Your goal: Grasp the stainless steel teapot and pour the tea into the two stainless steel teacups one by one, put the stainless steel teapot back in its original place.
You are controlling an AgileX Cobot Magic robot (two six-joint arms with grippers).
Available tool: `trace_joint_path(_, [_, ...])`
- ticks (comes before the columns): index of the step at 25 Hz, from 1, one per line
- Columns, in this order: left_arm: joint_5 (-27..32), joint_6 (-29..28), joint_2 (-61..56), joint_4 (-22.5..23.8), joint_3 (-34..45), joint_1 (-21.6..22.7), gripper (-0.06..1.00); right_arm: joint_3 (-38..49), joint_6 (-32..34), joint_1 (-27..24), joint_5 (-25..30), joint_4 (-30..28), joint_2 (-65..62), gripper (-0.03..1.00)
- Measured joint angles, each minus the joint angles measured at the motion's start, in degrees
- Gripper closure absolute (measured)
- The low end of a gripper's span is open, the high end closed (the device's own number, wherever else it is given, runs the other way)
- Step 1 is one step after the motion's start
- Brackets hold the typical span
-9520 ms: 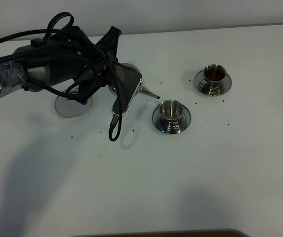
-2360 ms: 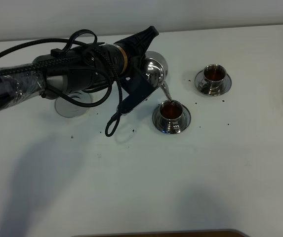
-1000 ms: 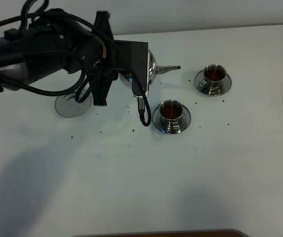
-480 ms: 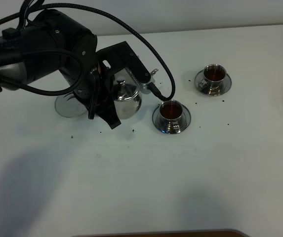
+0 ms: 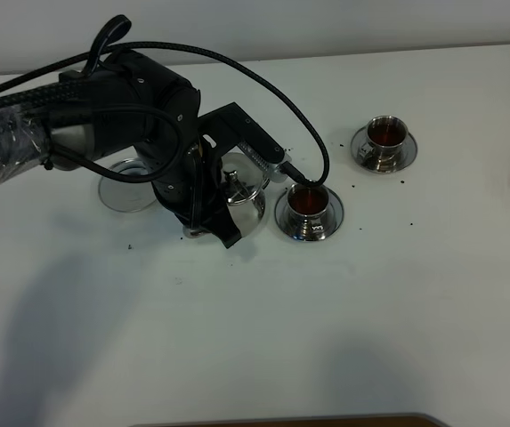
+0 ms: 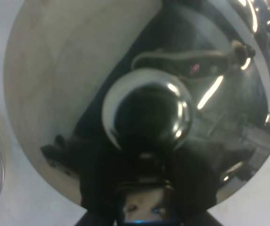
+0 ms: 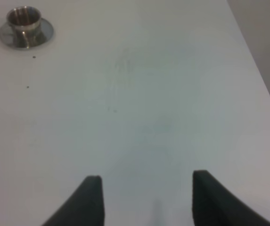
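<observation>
From the high camera I see my left gripper [image 5: 208, 206] wrapped about the teapot [image 5: 241, 197], upright just beside the near teacup [image 5: 308, 203], right of the coaster [image 5: 127, 189]; both cups hold tea [image 5: 307, 201]. The far teacup [image 5: 384, 136] stands apart.

The left wrist view fills with the lid knob [image 6: 146, 109]; I cannot tell the grip.

On the right wrist view, my right gripper [image 7: 146, 197] gapes wide and empty over the table [image 7: 139, 108].

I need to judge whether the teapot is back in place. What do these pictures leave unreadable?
- Teapot base and its contact with the table: exterior high, hidden by the left arm.
- Left jaws on the handle: left wrist, blocked by the lid knob.
- Coaster: exterior high, partly covered by the arm.
</observation>
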Motion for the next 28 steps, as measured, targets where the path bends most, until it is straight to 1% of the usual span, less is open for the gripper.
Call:
trace_joint_path(3, [-0.4,-0.4,-0.6,0.3,0.0,0.0,0.69,0.0,0.0,0.0,0.0,0.0,0.0,0.54])
trace_joint_path(6, [-0.4,-2.7,-2.3,0.7,0.0,0.8,0.69,0.0,0.0,0.0,0.0,0.0,0.0,0.54])
trace_joint_path(10, [0.2,-8.8,-5.3,1.1,0.0,3.7,0.69,0.0,0.0,0.0,0.0,0.0,0.0,0.54])
trace_joint_path(14, [2.1,-17.5,-6.2,1.2,0.0,7.5,0.69,0.0,0.0,0.0,0.0,0.0,0.0,0.54])
trace_joint_path(18, [2.4,-23.0,-6.2,3.4,0.0,10.9,0.69,0.0,0.0,0.0,0.0,0.0,0.0,0.54])
trace_joint_path(24, [2.1,-24.6,-5.8,3.9,0.3,14.8,0.69,0.0,0.0,0.0,0.0,0.0,0.0,0.54])
trace_joint_path(26, [0.9,-25.0,-5.2,3.9,1.2,15.4,0.69,0.0,0.0,0.0,0.0,0.0,0.0,0.54])
trace_joint_path(28, [-1.9,-25.3,-4.8,3.8,2.9,16.0,0.69,0.0,0.0,0.0,0.0,0.0,0.0,0.54])
